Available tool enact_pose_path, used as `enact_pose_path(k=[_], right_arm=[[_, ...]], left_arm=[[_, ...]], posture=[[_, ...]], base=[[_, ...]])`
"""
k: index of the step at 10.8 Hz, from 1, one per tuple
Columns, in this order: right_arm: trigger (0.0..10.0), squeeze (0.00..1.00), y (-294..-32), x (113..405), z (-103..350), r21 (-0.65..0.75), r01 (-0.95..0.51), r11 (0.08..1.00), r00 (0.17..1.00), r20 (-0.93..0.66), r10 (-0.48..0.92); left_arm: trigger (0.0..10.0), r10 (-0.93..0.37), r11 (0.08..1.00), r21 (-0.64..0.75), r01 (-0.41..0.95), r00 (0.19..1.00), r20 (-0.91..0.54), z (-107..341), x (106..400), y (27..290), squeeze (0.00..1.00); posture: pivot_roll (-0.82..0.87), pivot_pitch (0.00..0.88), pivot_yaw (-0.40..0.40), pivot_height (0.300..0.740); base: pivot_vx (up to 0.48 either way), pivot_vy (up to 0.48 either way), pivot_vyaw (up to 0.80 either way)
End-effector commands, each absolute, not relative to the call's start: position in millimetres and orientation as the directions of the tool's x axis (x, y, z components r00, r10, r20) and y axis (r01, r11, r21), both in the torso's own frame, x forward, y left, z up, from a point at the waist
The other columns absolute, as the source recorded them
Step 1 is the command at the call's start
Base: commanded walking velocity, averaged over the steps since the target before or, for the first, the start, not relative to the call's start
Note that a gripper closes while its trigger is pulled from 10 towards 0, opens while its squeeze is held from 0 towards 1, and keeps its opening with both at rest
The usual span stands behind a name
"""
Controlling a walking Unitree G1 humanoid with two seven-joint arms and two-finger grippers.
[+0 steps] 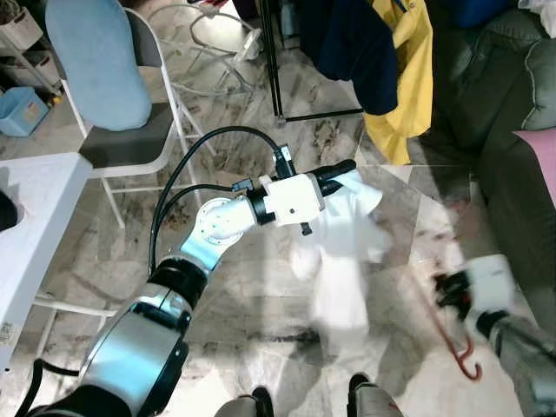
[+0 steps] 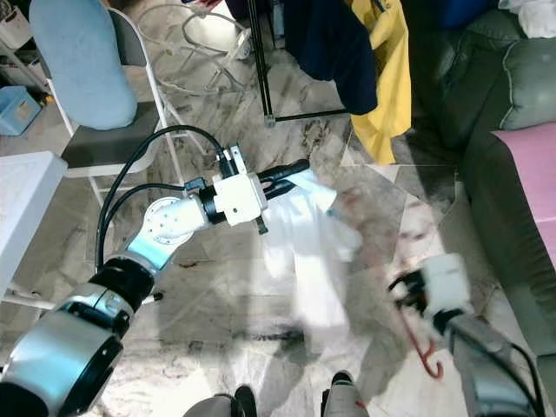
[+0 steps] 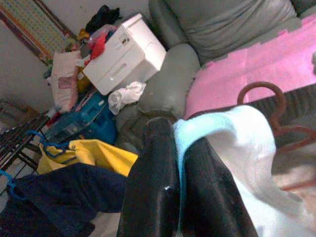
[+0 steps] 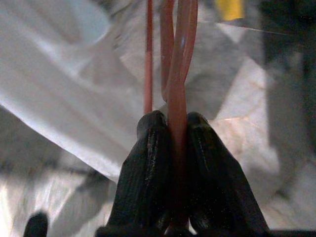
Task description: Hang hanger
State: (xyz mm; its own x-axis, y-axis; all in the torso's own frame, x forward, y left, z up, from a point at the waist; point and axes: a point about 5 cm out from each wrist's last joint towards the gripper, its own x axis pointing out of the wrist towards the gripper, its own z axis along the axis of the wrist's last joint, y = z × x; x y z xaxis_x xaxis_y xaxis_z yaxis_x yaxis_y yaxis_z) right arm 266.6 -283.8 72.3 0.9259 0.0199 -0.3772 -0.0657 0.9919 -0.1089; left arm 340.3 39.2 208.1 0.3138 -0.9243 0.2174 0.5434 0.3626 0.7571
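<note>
Upper left of the head view, a folding chair (image 1: 130, 143) carries a pale blue cushion (image 1: 95, 61), with a blue bin (image 1: 22, 111) beside it and the corner of a white table (image 1: 35, 208) just below. From the lower left the silver left arm reaches up toward the centre, and its left gripper (image 1: 337, 174) is clenched on the top edge of a white shirt (image 1: 343, 261). The shirt droops from those black fingers down the middle of the frame, soft and blurred, pale against the marble floor (image 1: 261, 295). In the left wrist view the cloth is pinched between the two fingers (image 3: 153, 187) and spills over one side.

Upper centre, a black clothes rack (image 1: 274, 61) holds a dark navy garment (image 1: 352, 48) and a yellow one (image 1: 404, 69).

Now the hanger (image 1: 456, 334): thin, reddish-brown, a curved hook at its low end, sitting at lower right of the frame. It is held low, to the right of the hanging shirt and apart from it. The right gripper (image 1: 450, 291) is clamped on it; the right wrist view shows the red wire (image 4: 175, 74) squeezed tight between both fingers (image 4: 145, 168), running straight out from the tips.

Far right, a grey sofa (image 1: 512, 130) with a pink cover (image 1: 543, 161).
</note>
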Motion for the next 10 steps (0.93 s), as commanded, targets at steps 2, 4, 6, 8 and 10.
enact_pose_path(k=[2, 4, 6, 8, 10], right_arm=[[10.0, 0.0, -288.7, 269.8, 74.9, -0.033, 0.049, 0.998, 0.945, -0.321, -0.057], [10.0, 0.0, -282.5, 264.9, 103.0, -0.106, -0.086, 0.991, 0.982, -0.174, 0.066], [10.0, 0.0, -284.9, 241.1, 115.1, -0.335, -0.297, 0.894, 0.944, -0.245, 0.222], [10.0, 0.0, -287.8, 215.6, 116.9, -0.397, -0.47, 0.788, 0.862, -0.4, 0.312], [10.0, 0.0, -279.6, 203.6, 132.4, -0.384, -0.586, 0.713, 0.791, -0.46, 0.403]], left_arm=[[10.0, -0.924, 0.368, 0.75, 0.55, 0.305, 0.229, 204.0, 335.8, 41.9, 0.0], [10.0, -0.922, 0.341, 0.763, 0.549, 0.353, 0.158, 193.3, 340.4, 45.5, 0.0], [10.0, -0.867, 0.364, 0.764, 0.533, 0.494, 0.068, 183.3, 356.0, 60.5, 0.0], [10.0, -0.773, 0.418, 0.73, 0.541, 0.633, -0.027, 163.3, 366.7, 76.5, 0.0], [10.0, -0.739, 0.423, 0.721, 0.549, 0.67, -0.077, 152.5, 368.5, 75.9, 0.0]], posture=[[-0.2, 0.229, 0.186, 0.74], [-0.2, 0.228, 0.183, 0.74], [-0.21, 0.23, 0.188, 0.74], [-0.22, 0.232, 0.185, 0.74], [-0.26, 0.235, 0.177, 0.74]], base=[[0.0, 0.0, 0.0], [0.0, 0.0, 0.0], [0.0, 0.0, 0.0], [0.0, 0.0, 0.0], [0.0, 0.0, 0.0]])
